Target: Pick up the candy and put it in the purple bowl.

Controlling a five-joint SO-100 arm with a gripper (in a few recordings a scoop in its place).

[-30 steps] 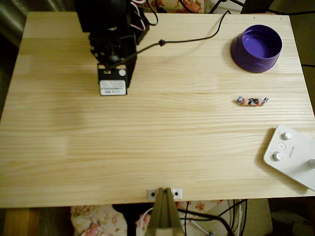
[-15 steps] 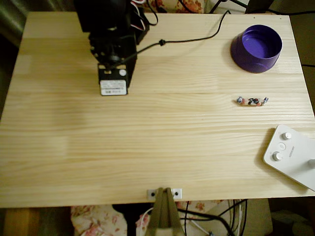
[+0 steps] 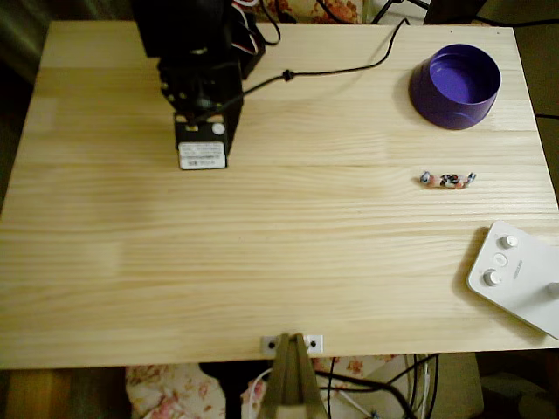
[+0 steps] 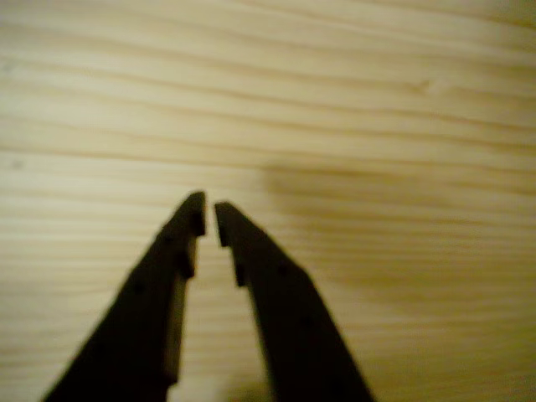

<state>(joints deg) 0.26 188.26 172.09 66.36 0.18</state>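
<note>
The candy point(image 3: 446, 180), a short pinkish-orange strip with dark and blue bits, lies flat on the wood at the right of the overhead view. Behind it, at the far right corner, stands the purple bowl point(image 3: 456, 85), with nothing inside. My black arm point(image 3: 200, 96) is folded at the far left, well away from both. In the wrist view my gripper point(image 4: 209, 213) points at bare wood; its two dark fingers point(image 4: 167, 285) are almost touching at the tips, shut with nothing between them.
A white device with knobs point(image 3: 517, 275) lies at the near right corner. A black cable point(image 3: 341, 70) runs across the back of the wooden table point(image 3: 279, 262). A clamp point(image 3: 292, 345) sits at the front edge.
</note>
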